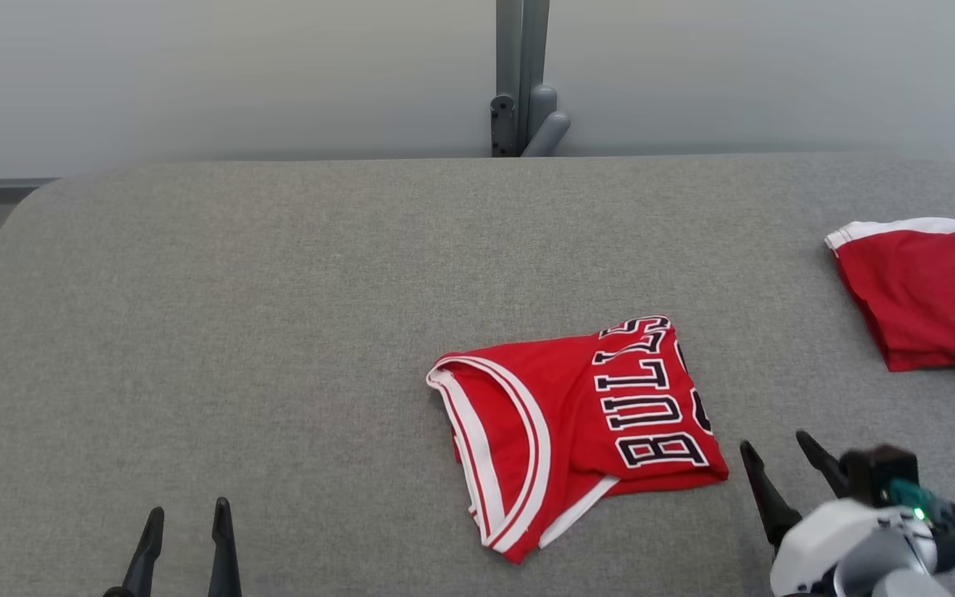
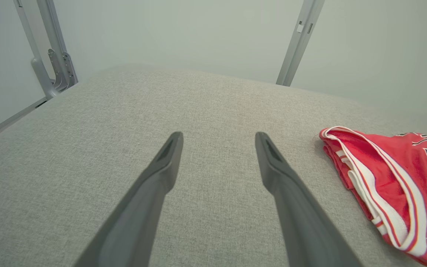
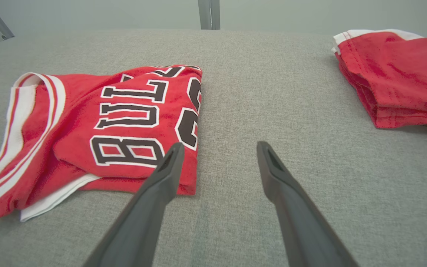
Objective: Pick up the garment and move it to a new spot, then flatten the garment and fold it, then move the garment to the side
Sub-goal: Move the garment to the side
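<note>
A folded red jersey with white trim and black "BULLS" lettering lies on the grey table, right of centre near the front. It also appears in the left wrist view as the jersey at the right, and in the right wrist view as the jersey at the left. My right gripper hovers open just right of the jersey's near corner, holding nothing; its left fingertip overlaps the jersey's edge in the right wrist view. My left gripper stands open and empty at the front left, far from the jersey.
A second folded red garment with a white band lies at the table's right edge, also seen as the red garment. A grey metal post stands behind the padded grey table.
</note>
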